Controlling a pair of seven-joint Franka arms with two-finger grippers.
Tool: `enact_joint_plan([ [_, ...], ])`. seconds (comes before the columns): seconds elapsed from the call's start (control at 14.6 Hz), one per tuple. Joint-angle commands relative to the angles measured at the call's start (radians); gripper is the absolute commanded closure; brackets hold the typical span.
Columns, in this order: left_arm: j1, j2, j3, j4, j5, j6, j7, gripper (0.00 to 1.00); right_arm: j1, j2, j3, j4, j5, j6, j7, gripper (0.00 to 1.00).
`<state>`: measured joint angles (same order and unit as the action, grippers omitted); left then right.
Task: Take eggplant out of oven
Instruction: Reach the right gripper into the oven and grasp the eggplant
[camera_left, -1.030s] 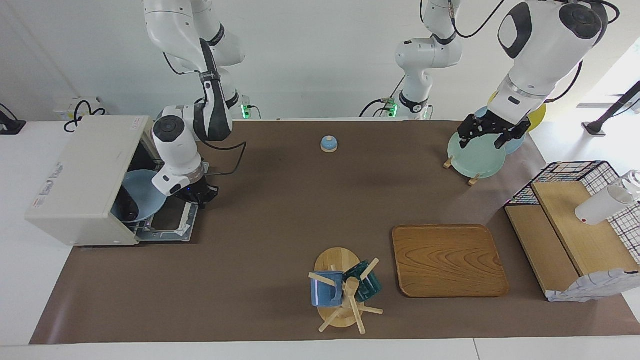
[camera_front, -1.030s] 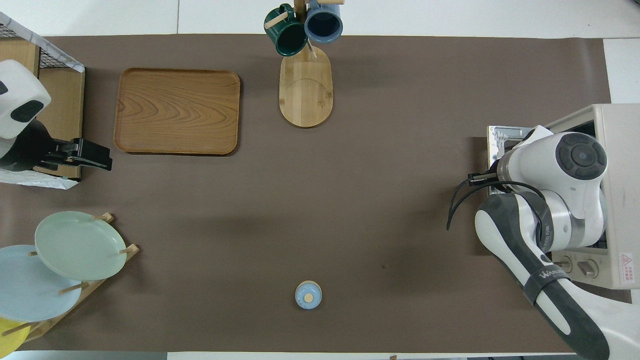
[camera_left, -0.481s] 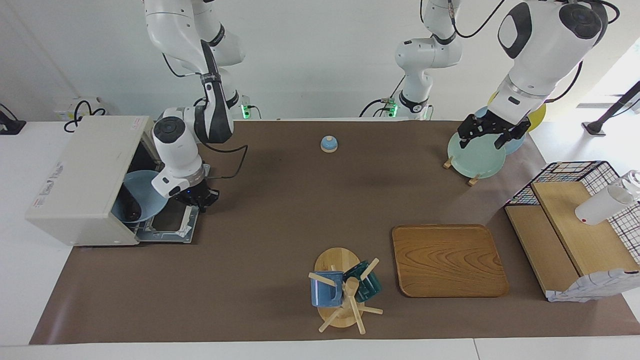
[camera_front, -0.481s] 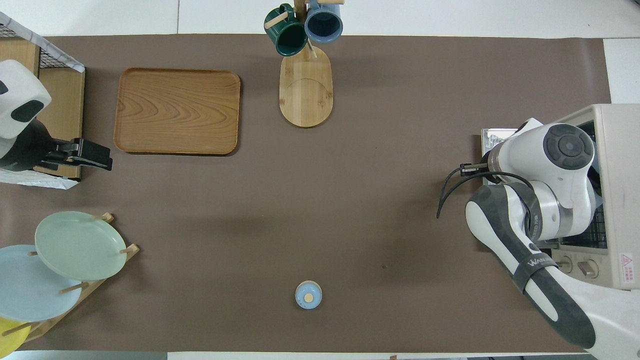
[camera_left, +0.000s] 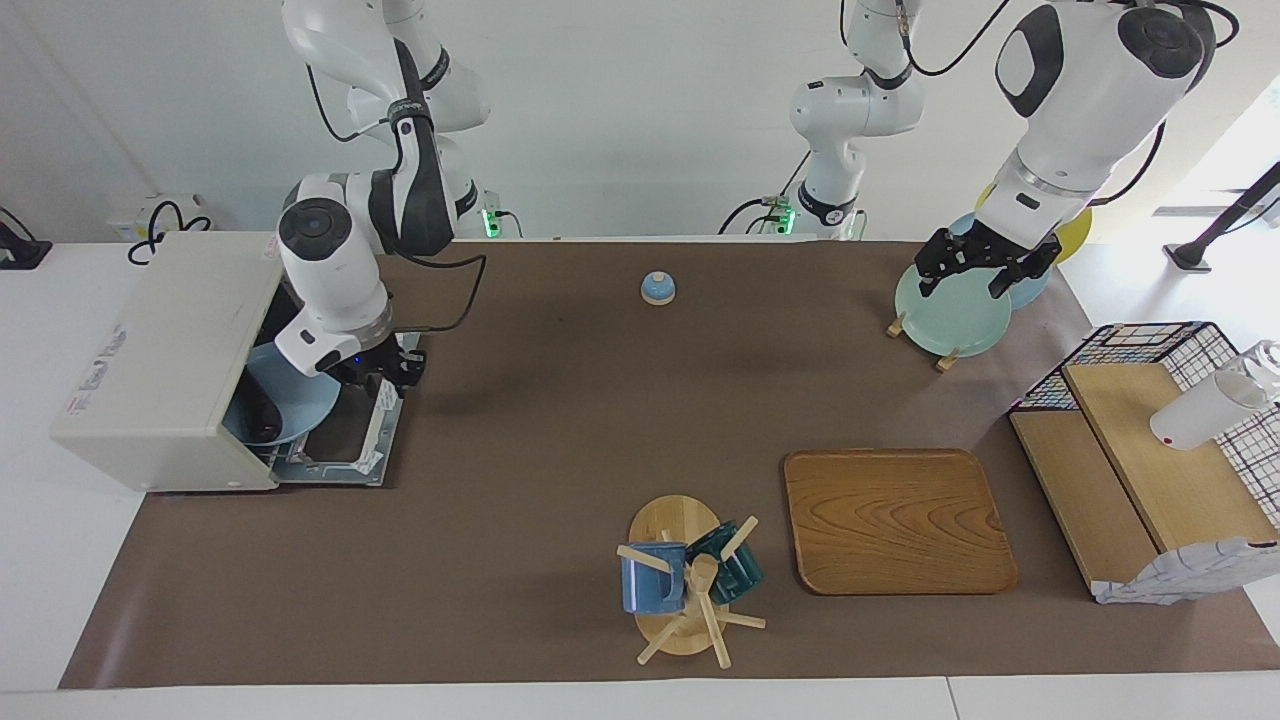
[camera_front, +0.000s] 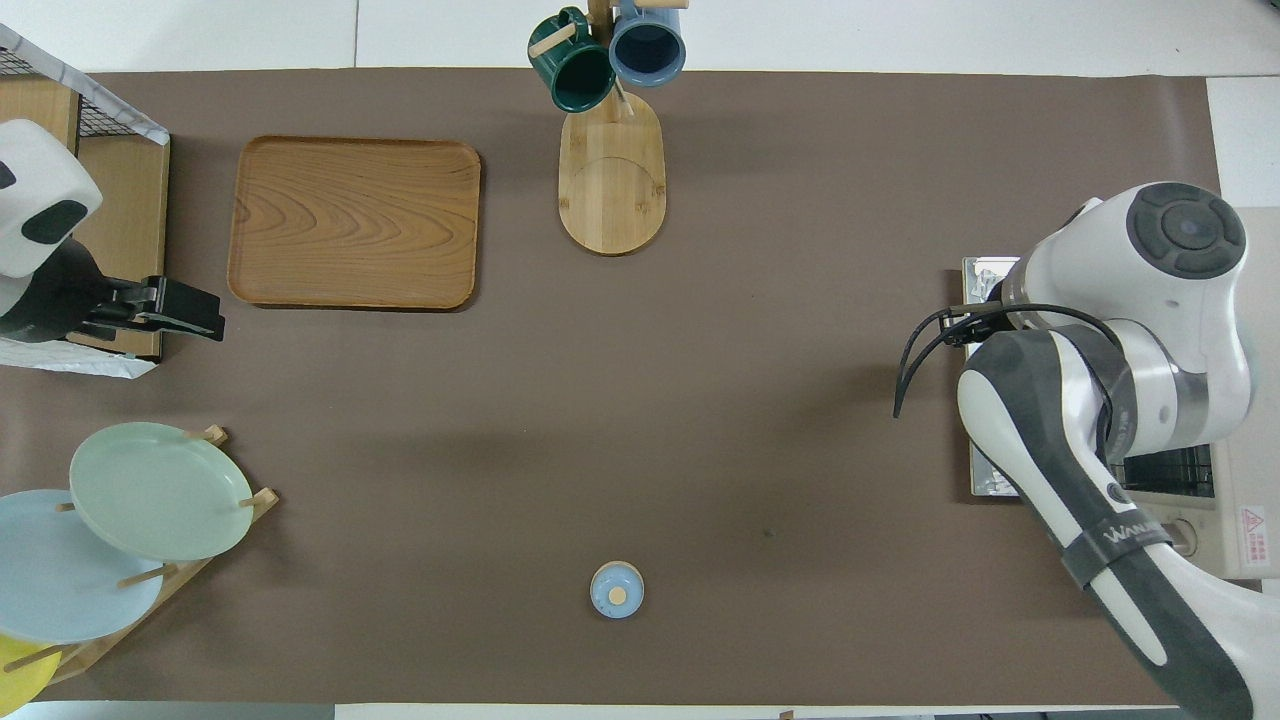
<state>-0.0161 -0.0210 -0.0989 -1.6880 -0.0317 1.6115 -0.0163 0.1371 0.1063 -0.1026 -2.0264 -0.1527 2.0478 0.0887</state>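
**Right gripper low at the open oven door**

The right gripper (camera_left: 385, 368) hangs just over the lowered oven door (camera_left: 345, 440), toward the door's edge farther from the robots. Whether its fingers are parted or hold anything cannot be told; the wrist covers them from above. Its arm comes down from the base, elbow bent, with the forearm tilted toward the oven (camera_left: 165, 360) mouth.

Inside the mouth a pale blue plate (camera_left: 290, 395) leans out over the door. A dark shape on it, at the lower rim, may be the eggplant (camera_left: 258, 425), though shadow blurs it.

In front of the door the brown mat (camera_left: 520, 450) lies open toward the table's middle, with the bell (camera_left: 658, 288) and mug tree (camera_left: 685, 580) well apart from the oven.

The left gripper (camera_left: 975, 275) waits, fingers spread and holding nothing, high between the plate rack and the wooden tray. The wooden tray (camera_left: 898, 520) lies farther from the robots.
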Motion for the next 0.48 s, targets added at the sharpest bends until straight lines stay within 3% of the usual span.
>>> enact_joint_plan([
  [0.0,0.010,-0.005,-0.004,0.004,-0.004,-0.008,-0.007,0.00,-0.062,-0.016,0.006,-0.018,-0.042,-0.014,-0.007,0.56],
  [0.34,0.008,-0.005,-0.004,0.004,-0.004,-0.008,-0.007,0.00,-0.111,-0.036,0.006,-0.101,-0.042,0.067,-0.084,0.60],
  [0.41,0.010,-0.005,-0.004,0.004,-0.004,-0.008,-0.007,0.00,-0.114,-0.042,0.006,-0.124,-0.042,0.096,-0.098,0.66],
])
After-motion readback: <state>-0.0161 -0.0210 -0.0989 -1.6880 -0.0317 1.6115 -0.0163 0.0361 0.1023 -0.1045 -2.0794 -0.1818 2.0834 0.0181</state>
